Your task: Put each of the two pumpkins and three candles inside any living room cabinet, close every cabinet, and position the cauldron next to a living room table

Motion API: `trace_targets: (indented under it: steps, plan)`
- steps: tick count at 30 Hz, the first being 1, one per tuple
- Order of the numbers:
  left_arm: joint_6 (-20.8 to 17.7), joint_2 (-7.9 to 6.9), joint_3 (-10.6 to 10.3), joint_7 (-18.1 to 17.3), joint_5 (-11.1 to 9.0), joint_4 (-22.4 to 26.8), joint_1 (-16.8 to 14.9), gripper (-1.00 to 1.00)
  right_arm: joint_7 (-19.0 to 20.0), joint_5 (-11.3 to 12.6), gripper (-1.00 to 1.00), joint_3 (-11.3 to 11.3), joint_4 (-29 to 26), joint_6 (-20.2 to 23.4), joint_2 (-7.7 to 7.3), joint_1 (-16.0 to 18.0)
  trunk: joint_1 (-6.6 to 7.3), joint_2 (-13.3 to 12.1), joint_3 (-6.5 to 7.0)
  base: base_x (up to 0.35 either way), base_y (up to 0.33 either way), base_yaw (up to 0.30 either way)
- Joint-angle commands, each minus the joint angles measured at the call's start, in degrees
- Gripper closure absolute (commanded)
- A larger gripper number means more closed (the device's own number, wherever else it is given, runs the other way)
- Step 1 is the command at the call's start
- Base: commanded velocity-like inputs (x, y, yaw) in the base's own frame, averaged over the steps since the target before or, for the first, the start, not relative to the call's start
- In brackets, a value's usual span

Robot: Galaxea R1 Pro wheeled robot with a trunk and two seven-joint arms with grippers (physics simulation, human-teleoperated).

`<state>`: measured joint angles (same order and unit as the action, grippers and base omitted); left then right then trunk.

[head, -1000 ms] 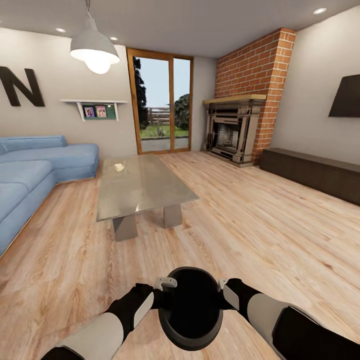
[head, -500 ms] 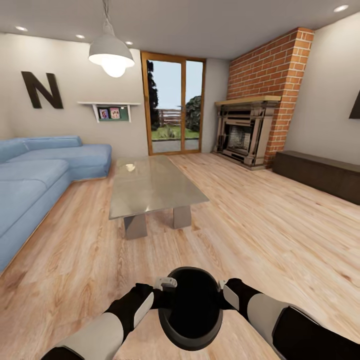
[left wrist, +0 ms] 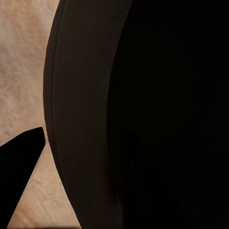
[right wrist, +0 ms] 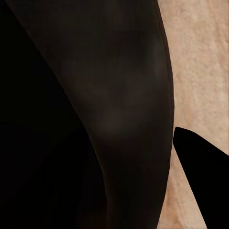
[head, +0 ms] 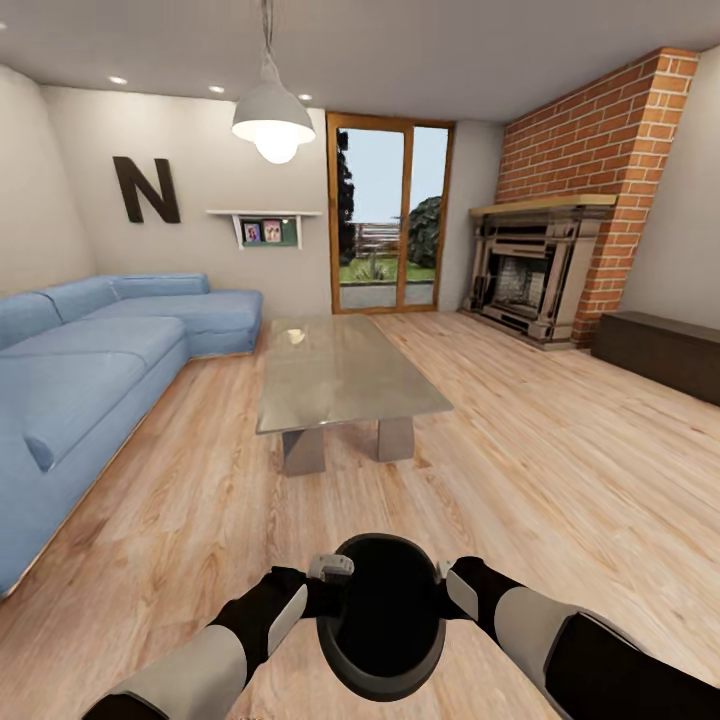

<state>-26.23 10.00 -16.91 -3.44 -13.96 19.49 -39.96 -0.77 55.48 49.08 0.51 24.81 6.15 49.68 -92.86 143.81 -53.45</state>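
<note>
Two grippers flank the cauldron (head: pixel 382 615) I carry in front of me: the left gripper (head: pixel 330 570) sits at its left rim and the right gripper (head: pixel 447 580) at its right rim, and the pot hangs between them above the wooden floor (head: pixel 560 470), mouth facing up toward my head camera. In the head view I cannot tell how wide either pair of jaws stands; the fingertips are hidden by the rim. Up close, my left wrist camera shows the pot's dark curved wall (left wrist: pixel 86 119) against the floor, and the right wrist camera shows the same dark wall (right wrist: pixel 124 95).

Ahead, slightly left of centre, stands the table (head: pixel 340 375), a small pale object near the far left end of its glossy top, well apart from the pot. A blue sofa (head: pixel 80 370) runs along the left side. At the far right, a brick fireplace (head: pixel 545 265) stands in the corner, and just to its right the near end of the dark low cabinet (head: pixel 660 350) sits against the wall, its fronts shut as far as I can see. A glass door (head: pixel 390 215) is in the far wall, and a lamp (head: pixel 272 115) hangs above the table.
</note>
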Motion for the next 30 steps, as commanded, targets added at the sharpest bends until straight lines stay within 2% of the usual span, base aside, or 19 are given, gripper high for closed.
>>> trace_targets:
  steps: [1,6,14,30]
  plan:
    - [-0.2,0.0,-0.4,2.1,1.3,-0.1,0.0,1.0,-0.1,0.9,1.0,0.0,-0.1,0.2,0.0,0.1,0.02,0.0,0.0,0.0,0.0,0.244]
    - [-0.2,0.0,-0.4,2.1,1.3,-0.1,0.0,1.0,-0.1,0.9,1.0,0.0,-0.1,0.2,0.0,0.1,0.02,0.0,0.13,0.081,-0.032,0.15]
    - [-0.2,0.0,-0.4,2.1,1.3,-0.1,0.0,1.0,-0.1,0.9,1.0,0.0,-0.1,0.2,0.0,0.1,0.02,0.0,0.14,0.238,-0.186,0.038]
    - [-0.2,0.0,-0.4,2.1,1.3,-0.1,0.0,1.0,-0.1,0.9,1.0,0.0,-0.1,0.2,0.01,0.1,0.02,0.0,0.14,0.263,-0.237,0.271]
